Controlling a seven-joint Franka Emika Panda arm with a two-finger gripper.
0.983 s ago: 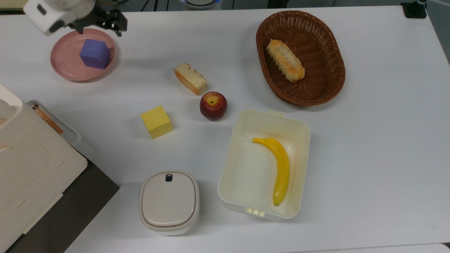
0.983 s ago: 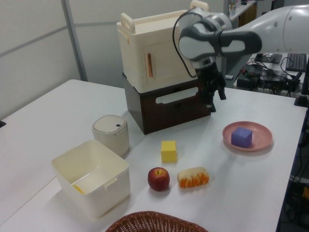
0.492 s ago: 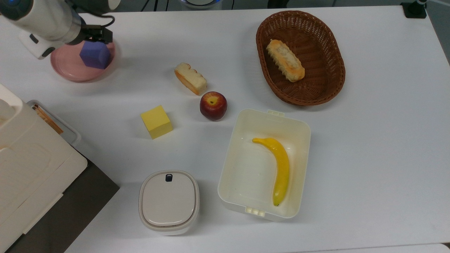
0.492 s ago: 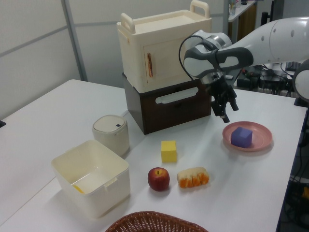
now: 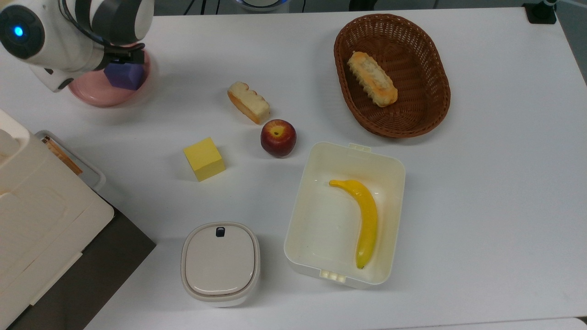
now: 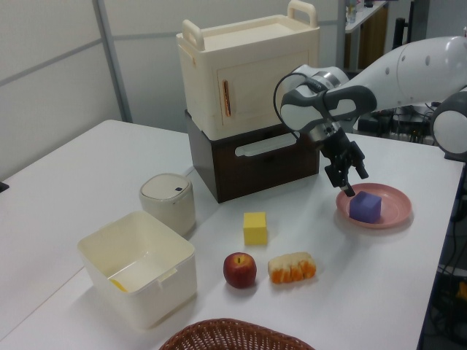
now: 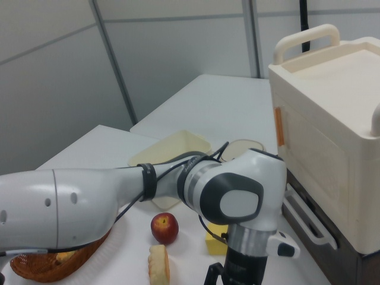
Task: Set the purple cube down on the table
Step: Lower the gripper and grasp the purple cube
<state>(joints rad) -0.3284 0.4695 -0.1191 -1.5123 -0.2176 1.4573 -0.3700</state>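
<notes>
Your gripper (image 6: 352, 182) hangs upper right in the left view, fingers spread, empty, just beside the purple cube (image 6: 365, 207) (on its pink plate (image 6: 394, 216)), positioned to straddle it.

The table (image 5: 481, 183) was white, smooth and a bit shiny. The purple cube (image 5: 124, 76) looked matt, like foam, and so did the yellow cube (image 5: 204, 159). The pink plate (image 5: 94, 94) had a soft shine, like plastic. The basket (image 5: 431, 82) was brown and woven, rough all over. The apple (image 5: 278, 138) and the banana (image 5: 364, 220) were glossy (too glossy for real fruit, maybe). The open box (image 5: 390, 169) and the lidded pot (image 5: 220, 263) looked like smooth cream plastic. The arm's shell (image 7: 71, 205) was smooth, shiny white plastic, and the gripper (image 6: 350, 175) was dull black.
</notes>
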